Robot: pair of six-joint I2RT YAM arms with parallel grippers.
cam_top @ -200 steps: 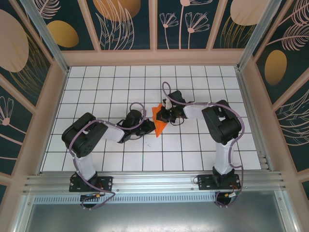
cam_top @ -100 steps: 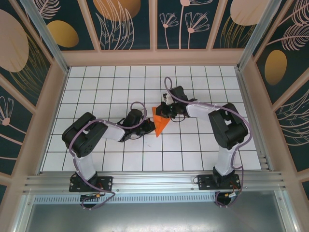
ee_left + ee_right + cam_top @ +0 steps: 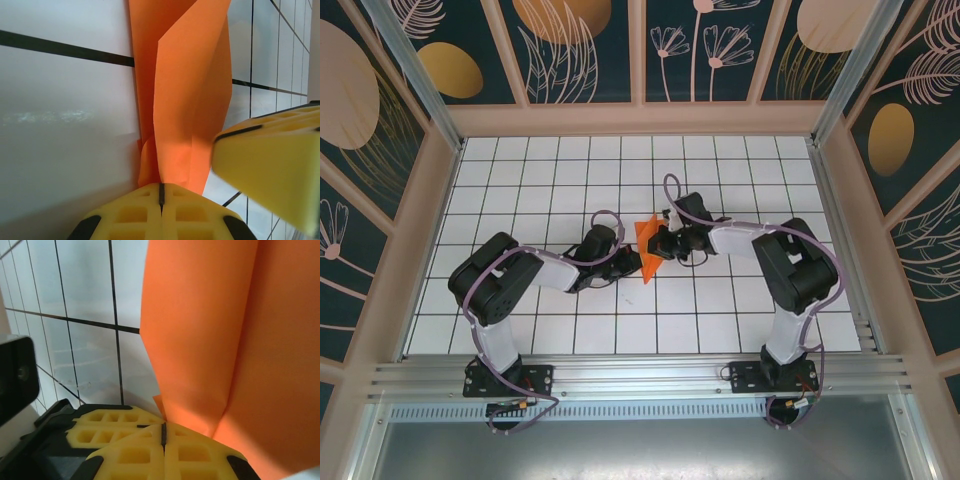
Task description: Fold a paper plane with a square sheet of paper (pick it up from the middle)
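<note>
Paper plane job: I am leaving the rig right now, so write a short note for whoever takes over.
Left gripper: shut on the folded orange paper, which comes out of the seam between its fingers.
Right gripper: shut on the same paper from the opposite side.
Paper: between the two grippers, over the middle of the gridded table.
Done: sheet gripped and creased into long overlapping layers, tapering to a point toward the arm bases.
Left: finish and flatten the folds. Whether the wings are formed cannot be told.
</note>
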